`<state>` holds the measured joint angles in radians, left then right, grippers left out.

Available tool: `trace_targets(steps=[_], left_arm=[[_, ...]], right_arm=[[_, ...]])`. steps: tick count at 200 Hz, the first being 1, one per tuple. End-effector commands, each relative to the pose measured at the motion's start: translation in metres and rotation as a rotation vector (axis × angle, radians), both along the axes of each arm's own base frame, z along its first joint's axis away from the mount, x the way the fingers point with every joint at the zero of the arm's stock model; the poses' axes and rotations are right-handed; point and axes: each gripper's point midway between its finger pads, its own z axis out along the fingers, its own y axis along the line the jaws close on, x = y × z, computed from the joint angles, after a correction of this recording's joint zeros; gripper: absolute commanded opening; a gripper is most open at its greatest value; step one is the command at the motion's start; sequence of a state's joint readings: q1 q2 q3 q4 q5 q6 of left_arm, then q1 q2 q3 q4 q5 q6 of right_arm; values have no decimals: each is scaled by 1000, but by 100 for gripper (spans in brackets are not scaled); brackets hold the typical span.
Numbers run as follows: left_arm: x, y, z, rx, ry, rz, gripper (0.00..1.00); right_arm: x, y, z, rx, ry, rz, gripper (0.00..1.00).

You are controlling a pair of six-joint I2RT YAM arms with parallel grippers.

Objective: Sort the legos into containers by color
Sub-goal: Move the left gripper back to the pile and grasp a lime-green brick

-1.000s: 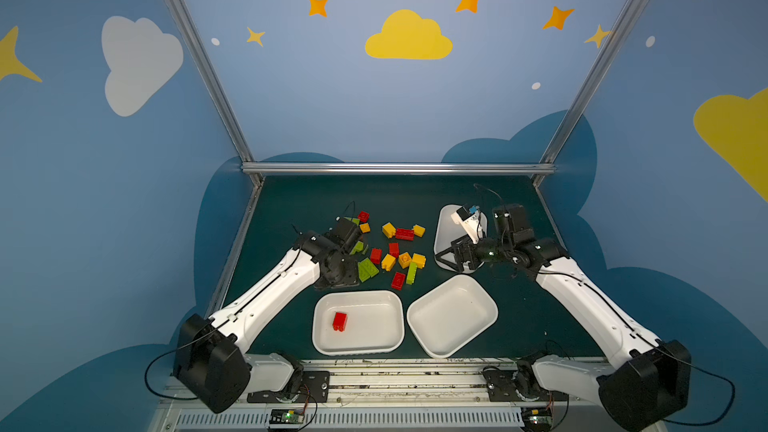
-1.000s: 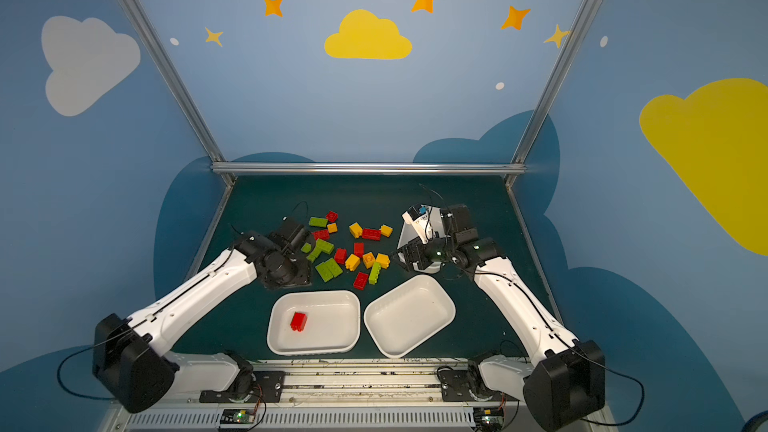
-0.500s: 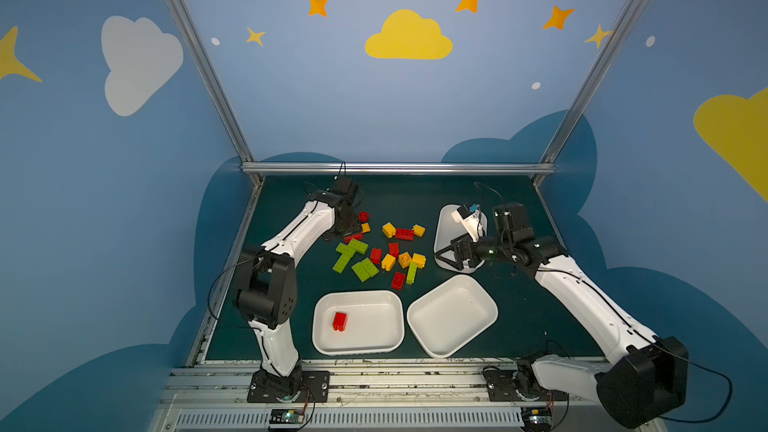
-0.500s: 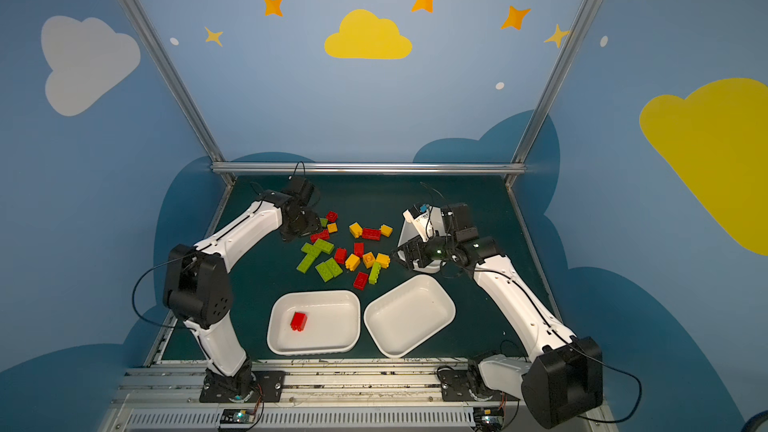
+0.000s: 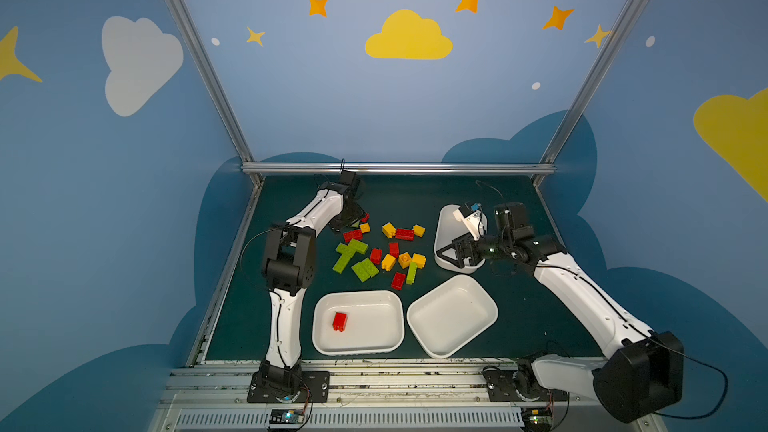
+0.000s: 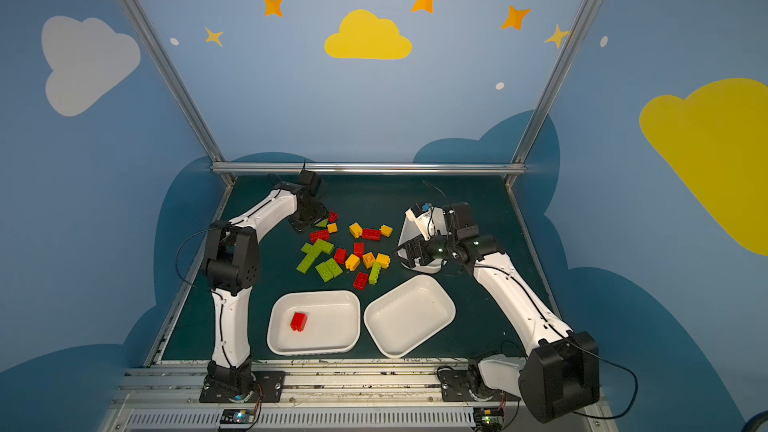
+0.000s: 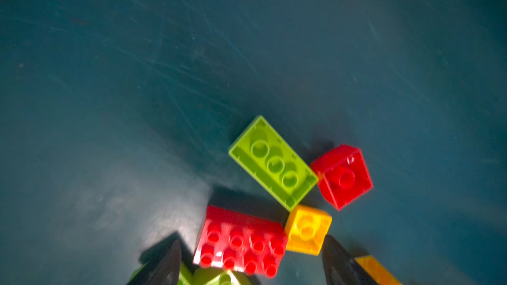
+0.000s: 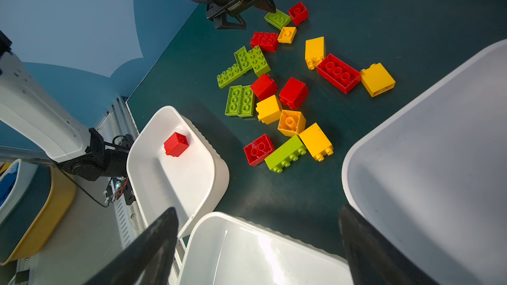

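Blue walls painted with clouds and stars close in a dark green table (image 5: 415, 197). The legos (image 5: 376, 253) lie on it in a loose pile in the middle. Sorting has barely begun: one red brick (image 5: 339, 321) sits in the left tray (image 5: 357, 352), the middle tray (image 5: 453, 317) is bare, and what shows of the far tray (image 5: 446, 222) is bare too.

A second ago the left arm was folded up, its elbow high, by the green bricks at the pile's near-left edge. Now its elbow has come down and the left end effector (image 5: 351, 218) has swung to the pile's far-left corner, with its jaws spread wider than before. That reads as lining up a fresh pick, likely another red one for the left tray.

In the left wrist view its fingertips (image 7: 170, 259) stand well apart and hold nothing. The long red brick (image 7: 241, 239) and a small yellow brick (image 7: 307, 228) lie in the gap between them. The view is blurred, so I cannot tell whether a finger touches either.

The right end effector (image 5: 455, 251) has not moved: it hangs over the far tray's near edge, jaws wide and empty.
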<state>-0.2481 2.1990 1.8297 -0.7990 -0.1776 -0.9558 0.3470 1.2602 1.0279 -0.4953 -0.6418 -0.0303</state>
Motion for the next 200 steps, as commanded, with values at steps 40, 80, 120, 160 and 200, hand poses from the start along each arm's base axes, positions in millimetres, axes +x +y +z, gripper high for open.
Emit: trace_targets(steps=[40, 80, 120, 160, 200], left_arm=[[23, 16, -13, 9, 23, 145, 73], [29, 16, -25, 13, 68, 177, 71], [30, 10, -39, -19, 99, 220, 71], [28, 8, -48, -15, 135, 246, 66], [21, 9, -52, 16, 198, 280, 63]], right_arm=[[7, 0, 0, 23, 12, 7, 90], [9, -2, -5, 24, 29, 2, 90], [12, -2, -9, 36, 49, 3, 90], [14, -2, -9, 49, 74, 12, 90], [14, -3, -11, 53, 111, 24, 90]])
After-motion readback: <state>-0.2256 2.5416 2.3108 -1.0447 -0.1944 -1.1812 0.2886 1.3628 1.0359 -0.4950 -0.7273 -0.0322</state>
